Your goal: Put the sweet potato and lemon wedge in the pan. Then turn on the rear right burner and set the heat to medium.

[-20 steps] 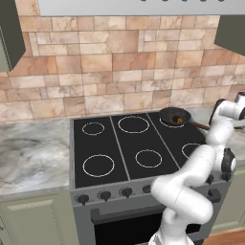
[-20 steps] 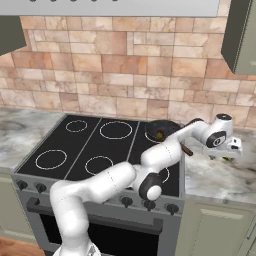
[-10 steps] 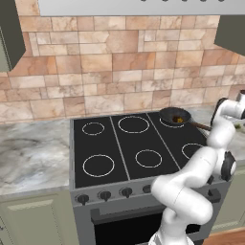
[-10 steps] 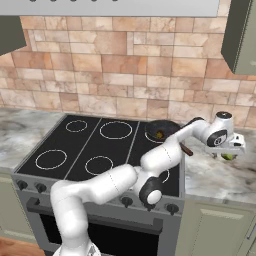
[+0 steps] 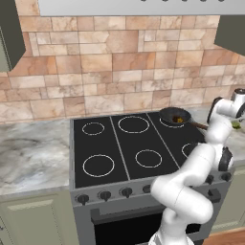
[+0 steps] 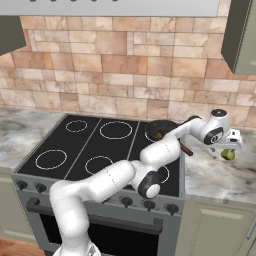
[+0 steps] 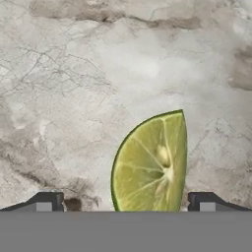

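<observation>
hand view: 1 lemon wedge (image 7: 151, 165), hand (image 7: 126, 202) wide.

A veined, matt stone look is shown by the tabletop (image 7: 98, 74). The lemon wedge (image 7: 152, 162) is seen with moist, glossy pulp and smooth rind. Smooth black glass forms the cooktop (image 5: 124, 148); the pan (image 5: 174, 116) looks dark, matt metal.

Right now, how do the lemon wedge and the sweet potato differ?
The lemon wedge is yellow-green and lies on the marble counter right of the stove, below the open hand's fingertips; the sweet potato is an orange-brown lump already in the pan. The wedge has a flat cut face; the potato looks rounded. Both are small.
</observation>
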{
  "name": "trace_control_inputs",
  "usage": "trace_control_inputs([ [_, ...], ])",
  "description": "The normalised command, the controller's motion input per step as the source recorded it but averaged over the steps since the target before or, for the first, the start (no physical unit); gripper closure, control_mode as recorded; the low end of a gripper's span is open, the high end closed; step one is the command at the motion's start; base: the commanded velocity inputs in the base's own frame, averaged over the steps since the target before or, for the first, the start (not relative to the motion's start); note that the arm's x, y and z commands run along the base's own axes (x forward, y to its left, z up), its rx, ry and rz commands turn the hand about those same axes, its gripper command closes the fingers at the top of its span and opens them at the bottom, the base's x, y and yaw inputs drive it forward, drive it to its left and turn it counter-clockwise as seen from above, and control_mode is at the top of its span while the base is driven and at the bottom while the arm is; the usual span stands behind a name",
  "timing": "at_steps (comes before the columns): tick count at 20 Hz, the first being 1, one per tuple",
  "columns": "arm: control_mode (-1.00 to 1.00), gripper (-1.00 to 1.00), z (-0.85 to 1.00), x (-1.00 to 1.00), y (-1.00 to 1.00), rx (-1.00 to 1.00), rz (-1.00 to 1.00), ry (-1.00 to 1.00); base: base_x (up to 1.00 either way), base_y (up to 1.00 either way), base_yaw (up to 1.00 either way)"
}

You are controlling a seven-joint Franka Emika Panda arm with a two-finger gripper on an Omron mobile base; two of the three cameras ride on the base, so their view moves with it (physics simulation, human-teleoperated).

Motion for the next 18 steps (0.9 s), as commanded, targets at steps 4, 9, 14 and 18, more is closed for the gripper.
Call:
trace_control_inputs([
  [4, -1.00, -1.00, 0.00, 0.39, -0.20, 0.00, 0.00, -0.02, 0.00, 0.00, 0.00],
  [9, -1.00, -1.00, 0.01, 0.10, -0.30, 0.00, -0.05, 0.00, 0.00, 0.00, 0.00],
  [14, -1.00, -1.00, 0.04, 0.02, -0.22, 0.00, -0.05, 0.00, 0.00, 0.00, 0.00],
  [18, -1.00, -1.00, -0.01, 0.04, -0.21, 0.01, -0.05, 0.07, 0.00, 0.00, 0.00],
])
